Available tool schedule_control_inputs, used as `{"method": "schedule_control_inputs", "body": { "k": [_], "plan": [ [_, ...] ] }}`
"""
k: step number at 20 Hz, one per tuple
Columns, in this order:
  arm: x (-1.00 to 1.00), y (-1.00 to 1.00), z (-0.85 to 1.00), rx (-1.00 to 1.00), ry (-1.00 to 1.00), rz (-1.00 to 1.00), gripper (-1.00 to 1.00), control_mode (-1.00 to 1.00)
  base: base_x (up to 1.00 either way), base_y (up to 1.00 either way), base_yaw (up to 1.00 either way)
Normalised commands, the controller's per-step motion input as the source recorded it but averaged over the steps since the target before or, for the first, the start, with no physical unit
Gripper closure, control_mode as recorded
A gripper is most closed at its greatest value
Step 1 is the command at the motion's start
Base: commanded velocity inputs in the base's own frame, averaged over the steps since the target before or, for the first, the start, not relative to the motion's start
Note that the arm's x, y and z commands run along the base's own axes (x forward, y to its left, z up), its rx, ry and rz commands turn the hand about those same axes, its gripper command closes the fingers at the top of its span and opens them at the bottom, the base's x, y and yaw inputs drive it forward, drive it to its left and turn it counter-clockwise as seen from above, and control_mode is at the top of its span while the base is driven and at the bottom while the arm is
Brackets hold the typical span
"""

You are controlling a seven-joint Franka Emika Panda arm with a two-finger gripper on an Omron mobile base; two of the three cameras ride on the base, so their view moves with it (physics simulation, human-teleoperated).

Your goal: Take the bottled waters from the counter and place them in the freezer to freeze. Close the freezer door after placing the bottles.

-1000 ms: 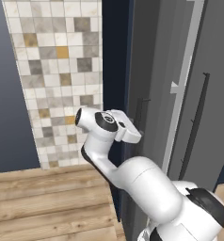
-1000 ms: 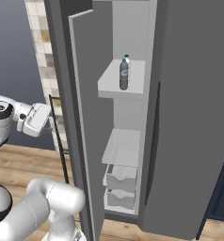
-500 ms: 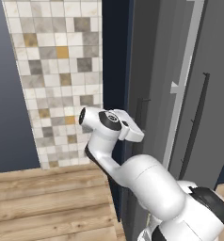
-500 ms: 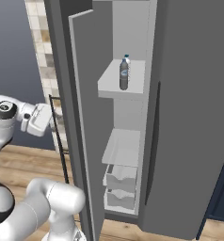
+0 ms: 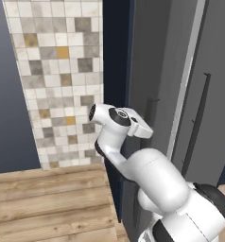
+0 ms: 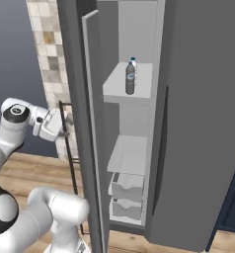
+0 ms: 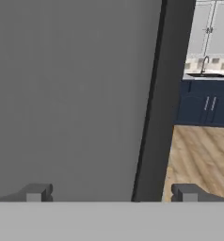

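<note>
Right base view — bottle (image 6: 130, 77), label (image 6: 130, 78) unreadable — freezer (image 6: 131, 148) shelf.

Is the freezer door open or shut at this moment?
Open. The freezer door stands swung out, edge-on, leaving the freezer interior, shelves and an upright bottle exposed.

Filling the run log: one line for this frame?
phase: closing freezer | freezer door: ajar | gripper: open, empty, at door's outer face | bottle: upright on upper freezer shelf
</note>
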Motion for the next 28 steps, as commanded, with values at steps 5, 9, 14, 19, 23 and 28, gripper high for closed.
{"method": "schedule_control_inputs", "body": {
  "k": [5, 9, 14, 19, 23, 28],
  "plan": [
    [0.00, -0.91, 0.01, 0.08, 0.05, 0.00, -1.00, -1.00, 0.00, 0.00, 0.00],
    [-0.01, -1.00, 0.00, 0.16, 0.01, 0.02, -1.00, -1.00, 0.00, 0.00, 0.00],
    [0.03, -0.69, 0.00, 0.19, 0.00, 0.06, -1.00, -1.00, 0.00, 0.00, 0.00],
    [0.13, -0.58, 0.00, 0.15, 0.03, 0.07, -1.00, -1.00, 0.00, 0.00, 0.00],
    [0.12, -0.24, 0.00, 0.10, 0.00, 0.04, -1.00, -1.00, 0.00, 0.00, 0.00],
    [0.50, -0.45, 0.00, 0.14, 0.00, 0.19, -1.00, -1.00, 0.00, 0.00, 0.00]
  ]
}}
